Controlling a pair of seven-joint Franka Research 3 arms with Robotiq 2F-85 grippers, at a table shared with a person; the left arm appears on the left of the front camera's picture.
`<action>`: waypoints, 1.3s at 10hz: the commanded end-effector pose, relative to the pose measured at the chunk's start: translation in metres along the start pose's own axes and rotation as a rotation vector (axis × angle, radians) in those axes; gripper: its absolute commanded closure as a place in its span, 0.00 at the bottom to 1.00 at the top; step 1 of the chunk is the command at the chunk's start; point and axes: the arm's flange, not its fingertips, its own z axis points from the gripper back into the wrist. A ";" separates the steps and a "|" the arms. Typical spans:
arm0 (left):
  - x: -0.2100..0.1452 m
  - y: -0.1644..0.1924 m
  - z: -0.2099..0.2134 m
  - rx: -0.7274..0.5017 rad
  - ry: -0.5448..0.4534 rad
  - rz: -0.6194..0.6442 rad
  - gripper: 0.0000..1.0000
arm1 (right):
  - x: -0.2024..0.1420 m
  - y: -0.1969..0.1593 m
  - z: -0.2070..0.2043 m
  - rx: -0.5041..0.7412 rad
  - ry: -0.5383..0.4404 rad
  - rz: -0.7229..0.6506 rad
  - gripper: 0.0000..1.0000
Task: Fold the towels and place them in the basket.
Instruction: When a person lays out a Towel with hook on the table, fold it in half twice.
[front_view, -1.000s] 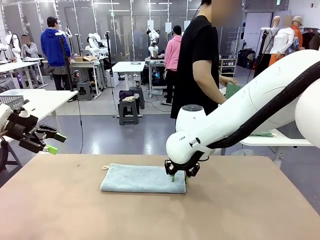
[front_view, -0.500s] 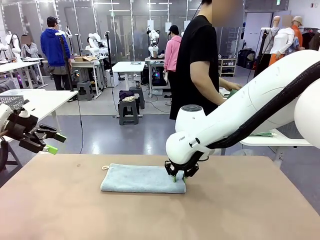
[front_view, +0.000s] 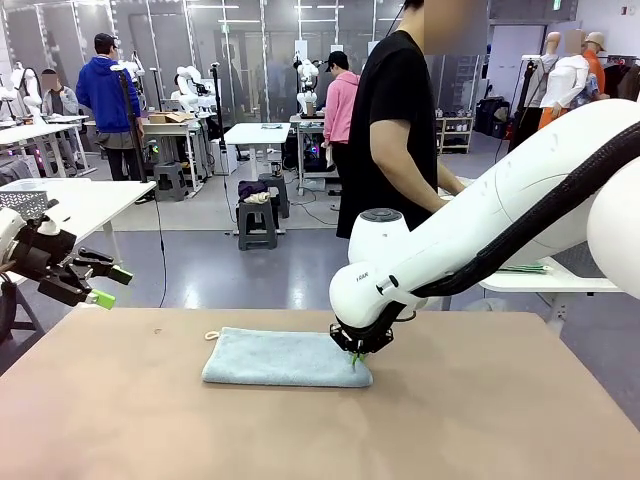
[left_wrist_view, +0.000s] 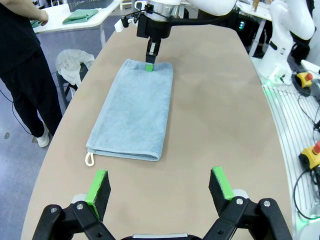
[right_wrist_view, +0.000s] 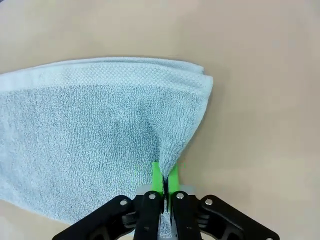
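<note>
I see my right hand (front_view: 353, 358) pinching the right end of the folded towel (front_view: 275, 358), which lies flat mid-worktop (front_view: 480, 420); my left hand (left_wrist_view: 159, 182) hangs spread wide, well apart.

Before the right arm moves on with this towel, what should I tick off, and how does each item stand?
1. Grip: the right gripper has its jaws shut on the towel at one end edge: ok.
2. Layers caught: whether both folded layers are in the pinch: cannot tell.
3. Lie of the cloth: the towel lies flat on the table, away from its edges: ok.
4. Other arm: the left gripper has its jaws open and is apart from the towel: ok.
5. The white loop at the opposite end lies free: ok.
6. The person stands beyond the far edge, hands off the towel: ok.
</note>
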 end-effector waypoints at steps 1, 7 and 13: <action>0.002 -0.001 0.001 0.002 -0.001 -0.003 0.00 | 0.004 -0.011 -0.001 -0.040 -0.020 -0.005 1.00; 0.002 -0.001 0.001 0.002 -0.001 -0.003 0.00 | -0.008 -0.116 0.023 -0.037 -0.007 0.036 1.00; 0.002 -0.001 0.001 0.002 -0.001 -0.003 0.00 | 0.004 -0.099 0.066 -0.011 -0.152 0.054 1.00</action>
